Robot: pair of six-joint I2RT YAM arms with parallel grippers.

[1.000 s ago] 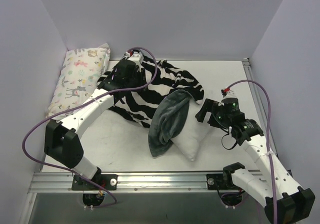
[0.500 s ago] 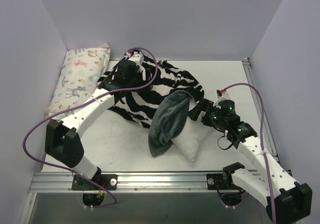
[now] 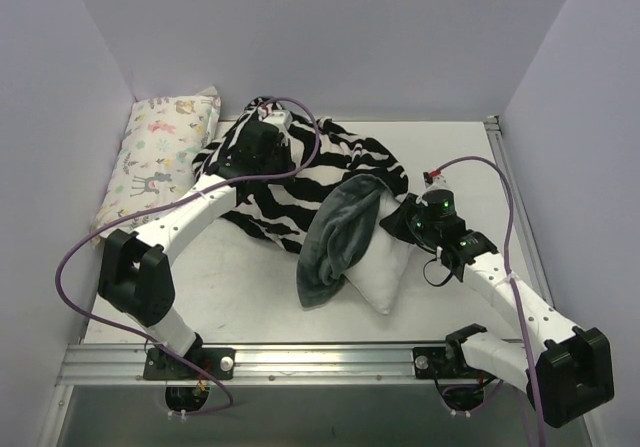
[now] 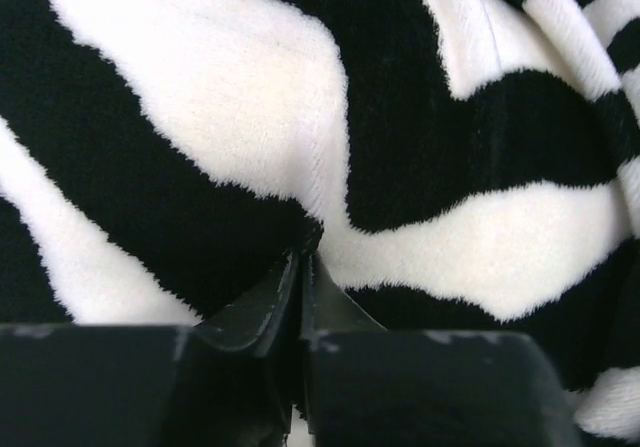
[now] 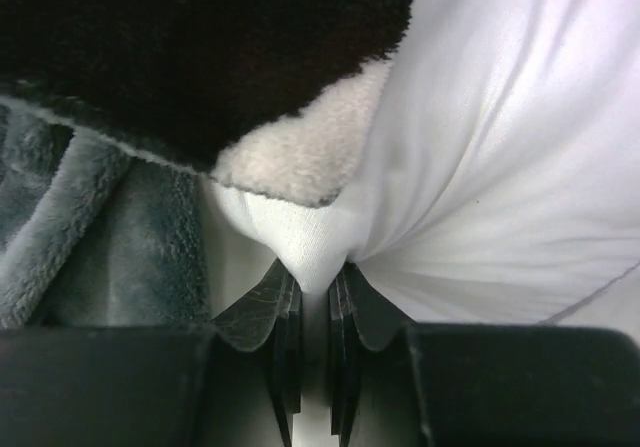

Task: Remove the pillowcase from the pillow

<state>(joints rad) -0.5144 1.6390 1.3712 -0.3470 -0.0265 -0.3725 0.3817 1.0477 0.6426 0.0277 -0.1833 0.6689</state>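
pillowcase [image 3: 300, 182] lies across the middle of the tabletop [image 3: 230, 287], closed end toward the far-left corner, mouth toward the near-right; partly stripped by the look of it: grey inner face [image 3: 335, 242] is rolled outward at the mouth in a thick cuff; pillow [image 3: 385, 272] sticks out of that cuff, white corner pointing at the near edge, the rest inside the zebra fabric and hidden

left tool [image 4: 300, 252] sits on the far end of the pillowcase, tips drawn together on a small pucker of striped pile; reads as clamped on the cover only, though I can't tell whether pillow cloth is caught underneath

right tool [image 5: 315, 267] is at the pillow's right flank just beside the cuff, jaws closed on a fold of white cloth; creases fan out from the pinch, so the cloth is under tension; zebra hem and grey lining are touching the pinch from above but not in it

my read of the layout: one grip per layer, at opposite ends, so pulling them apart slides the cover off along the pillow's long axis; gripping the bare white cloth beside the hem keeps the case free to travel

risks: rolled cuff could bunch and bind on the plump middle; thin pinch on white cloth could slip

small animal-print pillow [image 3: 160, 157] lies along the left edge, just beside the pillowcase's far end; not involved
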